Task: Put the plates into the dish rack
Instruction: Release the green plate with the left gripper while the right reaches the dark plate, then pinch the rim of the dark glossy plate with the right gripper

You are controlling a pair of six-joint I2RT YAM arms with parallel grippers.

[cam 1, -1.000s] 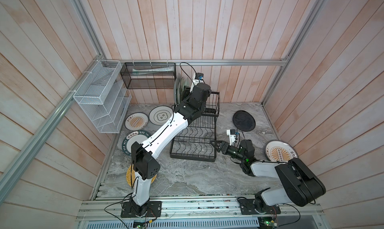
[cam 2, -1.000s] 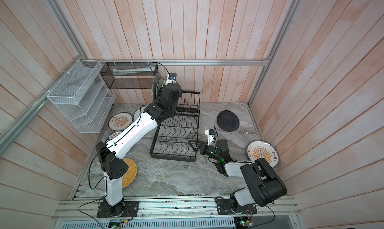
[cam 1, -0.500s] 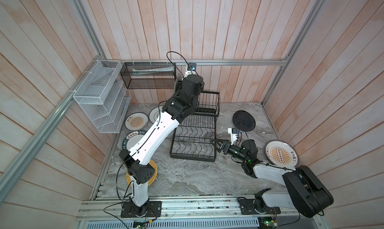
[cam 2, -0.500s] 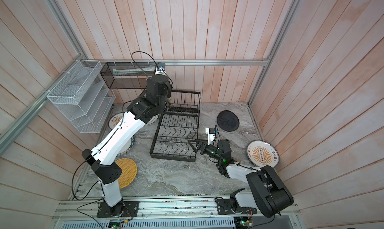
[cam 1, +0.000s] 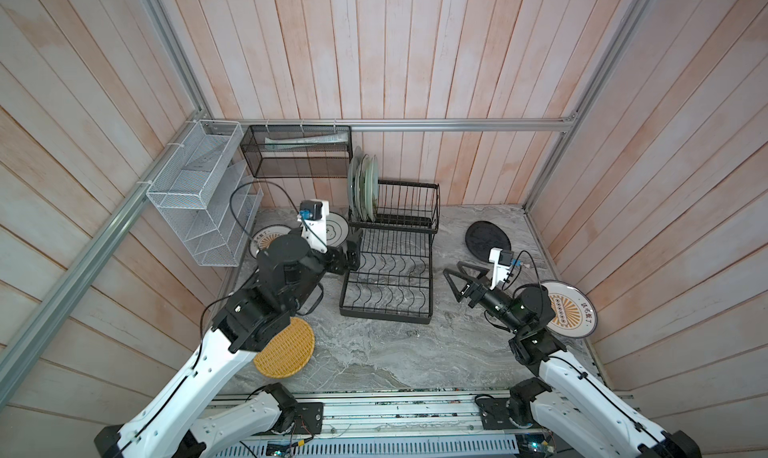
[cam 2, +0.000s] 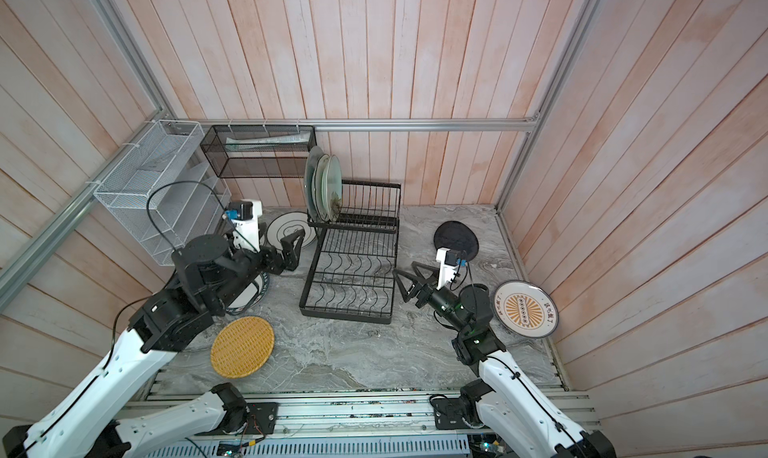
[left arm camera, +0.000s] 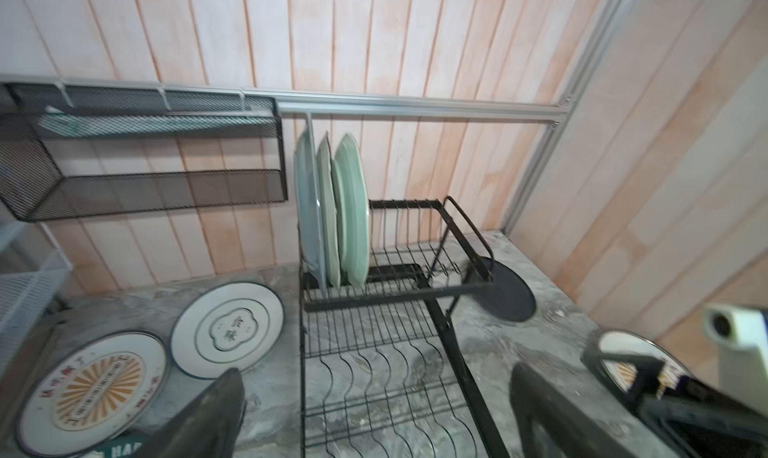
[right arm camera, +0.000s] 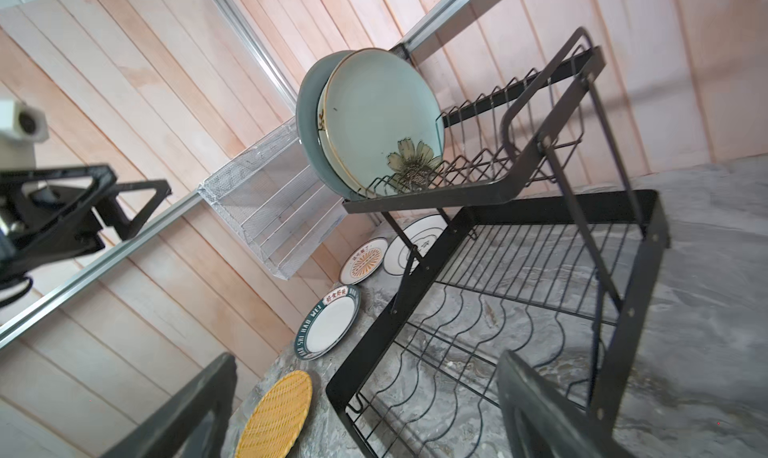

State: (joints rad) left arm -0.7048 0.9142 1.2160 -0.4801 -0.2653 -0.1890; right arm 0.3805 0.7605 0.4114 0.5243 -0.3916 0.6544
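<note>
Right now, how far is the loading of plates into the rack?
Done: three plates stand upright in the upper tier of the rack. In hand: nothing; left claw and right claw are open, empty. Left: six lie flat on the table: sunburst plate, other sunburst plate, lettered plate, teal-rimmed plate, yellow plate, black plate.

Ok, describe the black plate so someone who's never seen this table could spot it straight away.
Find the black wire dish rack in the middle of the marble tabletop. To its right in a top view, toward the back corner, a matte black plate lies flat on the marble. Unlike the white sunburst plate nearer the front, it is plain and dark all over.
</note>
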